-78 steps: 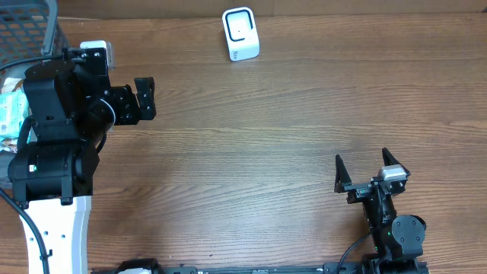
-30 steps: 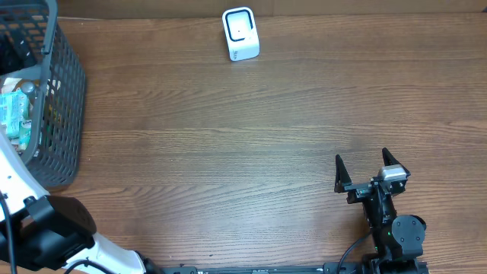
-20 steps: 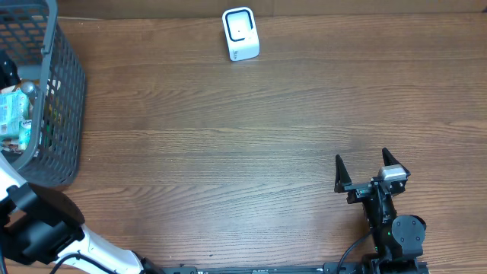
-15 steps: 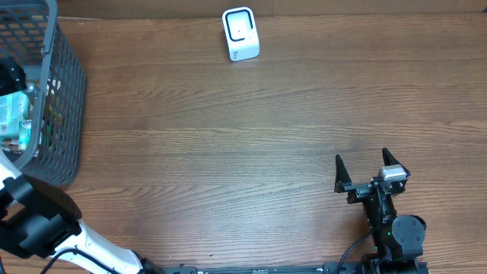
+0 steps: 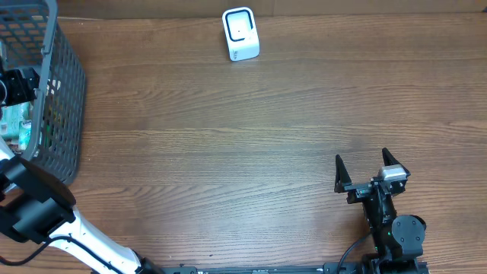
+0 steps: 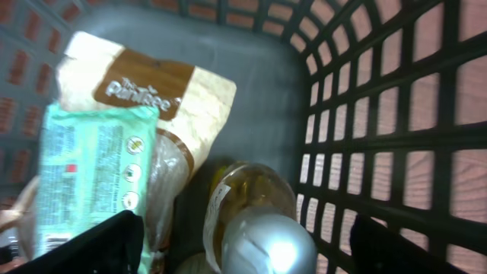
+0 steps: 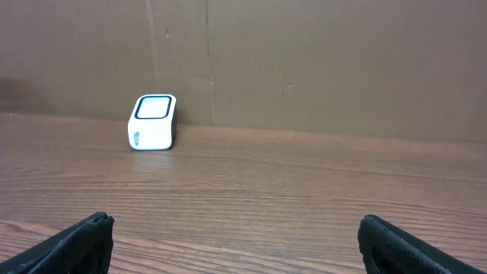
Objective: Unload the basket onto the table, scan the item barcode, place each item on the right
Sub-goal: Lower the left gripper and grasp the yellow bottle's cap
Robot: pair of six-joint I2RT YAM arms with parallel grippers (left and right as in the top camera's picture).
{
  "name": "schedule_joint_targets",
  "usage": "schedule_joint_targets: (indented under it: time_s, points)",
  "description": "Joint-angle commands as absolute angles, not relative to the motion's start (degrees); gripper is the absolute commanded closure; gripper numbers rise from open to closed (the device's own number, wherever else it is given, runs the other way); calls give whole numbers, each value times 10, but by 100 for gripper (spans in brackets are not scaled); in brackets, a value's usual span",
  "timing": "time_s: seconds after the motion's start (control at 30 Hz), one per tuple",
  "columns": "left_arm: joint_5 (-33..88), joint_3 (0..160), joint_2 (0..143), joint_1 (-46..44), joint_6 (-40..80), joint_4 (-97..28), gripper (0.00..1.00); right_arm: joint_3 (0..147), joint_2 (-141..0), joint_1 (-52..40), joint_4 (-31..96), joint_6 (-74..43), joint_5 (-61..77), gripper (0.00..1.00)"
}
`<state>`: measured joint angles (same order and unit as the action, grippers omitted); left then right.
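The white barcode scanner (image 5: 240, 33) stands at the table's far edge, and the right wrist view shows this scanner (image 7: 154, 122) against the back wall. The items lie in a dark mesh basket (image 5: 65, 99) at the far left. My left gripper (image 5: 19, 85) is down inside it, open. In the left wrist view a bottle with a silver cap (image 6: 266, 243) sits between the fingers of my left gripper (image 6: 255, 250), untouched on either side. Beside it lie a mint-green packet (image 6: 91, 175) and a tan bread bag (image 6: 183, 99). My right gripper (image 5: 362, 164) rests open and empty near the front right.
The basket's mesh wall (image 6: 380, 114) runs close along the right of the left fingers. Bare wooden table (image 5: 251, 152) stretches between basket, scanner and right arm. A brown cardboard wall (image 7: 304, 53) backs the table.
The left arm has swung from over the table into the basket and sunk toward the items, its jaws narrowing slightly. The right arm has not moved.
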<state>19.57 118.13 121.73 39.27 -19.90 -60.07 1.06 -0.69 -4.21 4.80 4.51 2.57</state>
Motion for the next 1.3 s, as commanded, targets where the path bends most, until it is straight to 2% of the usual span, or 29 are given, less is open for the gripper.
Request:
schedule_joint_targets:
  time_s: [0.0,0.17,0.27,0.33,0.7,0.8,1.17,1.27]
  points:
    - [209,1187,1244,392,-210,-606,18,4,-6,-41,46,46,27,0]
    - [208,1183,1256,392,-210,-609,25,4,-6,-41,46,46,27,0]
    - [208,1182,1256,392,-210,-608,34,4,-6,-41,46,46,27,0]
    - [208,1182,1256,392,-210,-609,36,4,-6,-41,46,46,27,0]
    - [204,1177,1256,392,-210,-608,36,4,-6,-41,46,46,27,0]
    - [204,1167,1256,392,-210,-603,40,4,-6,-41,46,46,27,0]
    - [204,1163,1256,389,-210,-603,42,4,-6,-41,46,46,27,0]
    - [204,1163,1256,389,-210,-602,46,4,-6,-41,46,46,27,0]
